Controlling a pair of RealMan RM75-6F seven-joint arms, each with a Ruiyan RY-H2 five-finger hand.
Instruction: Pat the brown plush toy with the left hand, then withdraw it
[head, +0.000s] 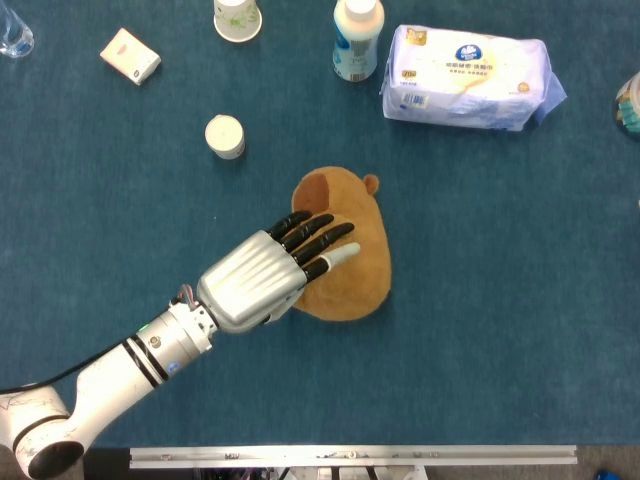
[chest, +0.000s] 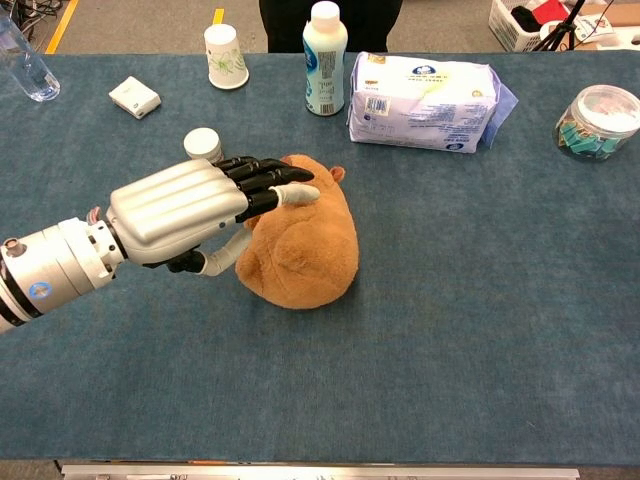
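At table centre, the brown plush toy (head: 345, 250) lies with its long axis running twelve to six, while the left hand (head: 268, 275), reaching from eight o'clock, spreads flat, ungrasping fingers (chest: 268, 180) over its back; right hand unseen.

The left hand (head: 262, 278) lies flat over the brown plush toy (head: 352, 262), with bare blue table (head: 480, 330) in front of the toy and to its right, where an arm could pass freely. Just behind the hand stands a small white jar (head: 225, 136), the nearest obstacle. Along the far edge a paper cup (head: 237, 18), a white bottle (head: 357, 38) and a tissue pack (head: 466, 78) form a row well apart from the toy.
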